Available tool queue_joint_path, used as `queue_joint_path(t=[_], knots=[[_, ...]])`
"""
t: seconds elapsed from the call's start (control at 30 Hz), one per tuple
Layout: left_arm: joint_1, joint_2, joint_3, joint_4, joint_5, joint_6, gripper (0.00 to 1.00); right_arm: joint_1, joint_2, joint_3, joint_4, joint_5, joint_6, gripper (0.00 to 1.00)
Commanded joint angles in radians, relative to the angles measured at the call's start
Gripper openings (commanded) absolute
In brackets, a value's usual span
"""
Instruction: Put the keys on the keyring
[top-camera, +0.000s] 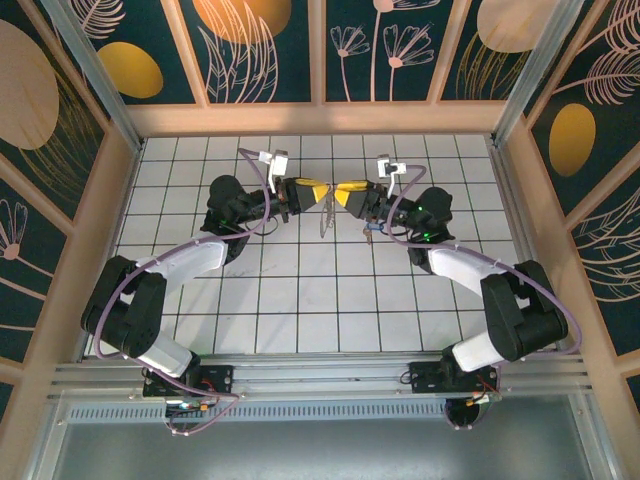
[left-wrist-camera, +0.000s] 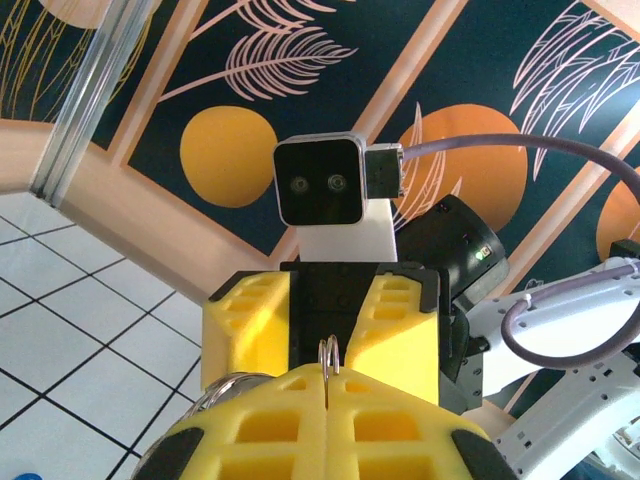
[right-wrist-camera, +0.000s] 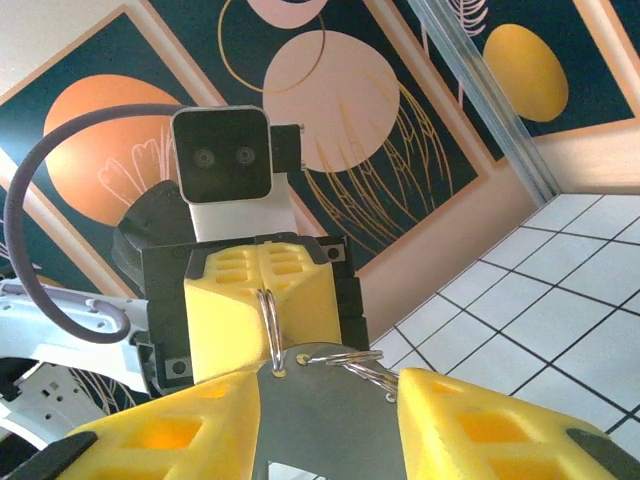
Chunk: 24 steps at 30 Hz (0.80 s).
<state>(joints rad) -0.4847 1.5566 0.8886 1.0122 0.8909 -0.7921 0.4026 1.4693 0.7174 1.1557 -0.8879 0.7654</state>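
Mid-frame in the right wrist view, keyring (right-wrist-camera: 345, 358): judged light, stiff, slippery; best taken by one ring's rim. Silvery thin rings linked to a grey tab (right-wrist-camera: 305, 425). My left gripper (right-wrist-camera: 263, 300) is clamped on one ring. My right gripper (right-wrist-camera: 328, 392) stands half-wide about the tab; grip I cannot tell.

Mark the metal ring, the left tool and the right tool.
metal ring (left-wrist-camera: 328, 344), left wrist view, loop top.
left tool (right-wrist-camera: 262, 305), right wrist view, pad seam.
right tool (left-wrist-camera: 325, 305), left wrist view, gap between fingers.

The left fingers (right-wrist-camera: 225, 320) pinch the keyring (right-wrist-camera: 268, 330) just beyond the parted right fingers (right-wrist-camera: 480, 430).
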Motion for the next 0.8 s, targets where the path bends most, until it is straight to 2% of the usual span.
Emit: queue_joint_path(t=[0.0, 0.3, 0.77], knots=[[-0.005, 0.007, 0.000, 0.078, 0.019, -0.021, 0.00, 0.017, 0.007, 0.031, 0.083, -0.005, 0.013, 0.40], [-0.005, 0.002, -0.020, 0.098, 0.022, -0.032, 0.00, 0.038, 0.002, 0.047, 0.073, 0.010, 0.009, 0.39], [-0.009, -0.003, -0.037, 0.121, 0.031, -0.044, 0.00, 0.058, 0.016, 0.068, 0.071, 0.026, 0.012, 0.30]])
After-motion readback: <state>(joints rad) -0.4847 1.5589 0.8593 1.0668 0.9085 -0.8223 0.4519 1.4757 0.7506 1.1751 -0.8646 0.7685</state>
